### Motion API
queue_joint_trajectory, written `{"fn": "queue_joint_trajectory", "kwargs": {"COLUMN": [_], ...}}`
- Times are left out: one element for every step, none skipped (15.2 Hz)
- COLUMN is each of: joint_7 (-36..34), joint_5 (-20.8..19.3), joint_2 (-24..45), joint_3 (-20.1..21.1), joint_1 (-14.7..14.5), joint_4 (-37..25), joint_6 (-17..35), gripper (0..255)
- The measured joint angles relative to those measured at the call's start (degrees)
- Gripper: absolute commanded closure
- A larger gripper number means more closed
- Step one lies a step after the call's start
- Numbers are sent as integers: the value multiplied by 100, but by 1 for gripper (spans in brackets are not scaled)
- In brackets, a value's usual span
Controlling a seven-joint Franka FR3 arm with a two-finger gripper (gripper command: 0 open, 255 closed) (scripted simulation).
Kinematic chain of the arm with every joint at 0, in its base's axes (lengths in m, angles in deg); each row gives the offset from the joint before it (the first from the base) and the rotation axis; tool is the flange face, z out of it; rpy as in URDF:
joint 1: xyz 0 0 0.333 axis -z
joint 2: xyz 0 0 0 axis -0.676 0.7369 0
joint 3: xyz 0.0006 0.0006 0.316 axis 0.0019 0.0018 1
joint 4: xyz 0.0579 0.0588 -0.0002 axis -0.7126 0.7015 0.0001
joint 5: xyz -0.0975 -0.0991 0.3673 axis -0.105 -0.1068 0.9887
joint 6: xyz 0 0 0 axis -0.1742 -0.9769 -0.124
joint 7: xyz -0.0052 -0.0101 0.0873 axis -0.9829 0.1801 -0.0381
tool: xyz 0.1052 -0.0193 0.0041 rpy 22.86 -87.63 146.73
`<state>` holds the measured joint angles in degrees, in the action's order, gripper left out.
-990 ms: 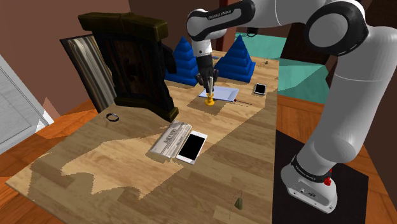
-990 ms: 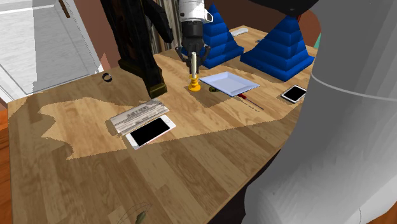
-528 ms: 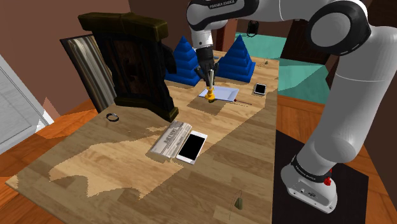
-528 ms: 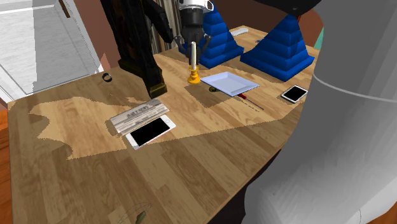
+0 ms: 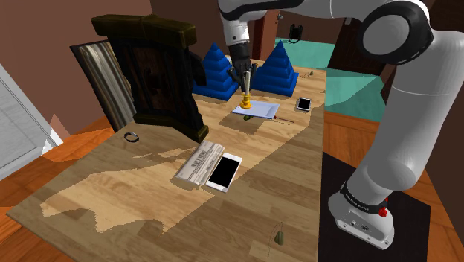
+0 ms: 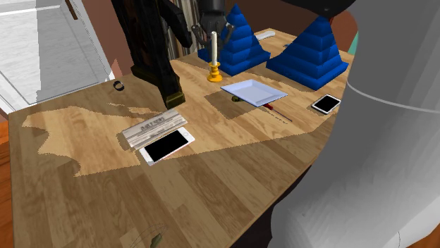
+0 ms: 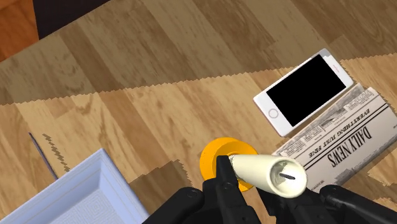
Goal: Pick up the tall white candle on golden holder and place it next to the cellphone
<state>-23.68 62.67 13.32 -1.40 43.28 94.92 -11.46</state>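
The arm [image 5: 416, 112] is made of smooth, rounded white shells broken by dark grey joints [image 5: 392, 26]. Its white foot [image 5: 362, 223] carries a black band [image 5: 363, 198] with small pale lettering and a red button [image 5: 383, 213]. The claw [image 5: 243, 82] is all black, its fingers [image 7: 224, 175] blocky and matte. In the second exterior view the nearest link [image 6: 381, 141] looks pale grey-white.
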Motion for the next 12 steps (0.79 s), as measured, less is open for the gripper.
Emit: {"fn": "queue_joint_trajectory", "kwargs": {"joint_7": [-7, -14, -15, -33, -31, -39, 12, 104, 206, 338, 476, 626], "joint_5": [1, 2, 3, 7, 7, 9, -7, -37, -69, -112, -160, -210], "joint_2": [18, 19, -8, 31, 36, 41, 1, -28, -118, -206, -262, -288], "joint_3": [0, 0, -2, 1, -3, -3, -25, -62, -102, -153, -209, -269], "joint_1": [3, 4, 7, 5, 12, 14, 47, 102, 159, 231, 308, 389], "joint_4": [-116, -182, -210, -346, -423, -503, -510, -509, -385, -249, -199, -146], "joint_6": [-98, -162, -218, -313, -387, -461, -514, -551, -527, -494, -513, -497], "gripper": [255, 255, 255, 255, 255, 255, 255, 255, 255, 255, 255, 255]}}
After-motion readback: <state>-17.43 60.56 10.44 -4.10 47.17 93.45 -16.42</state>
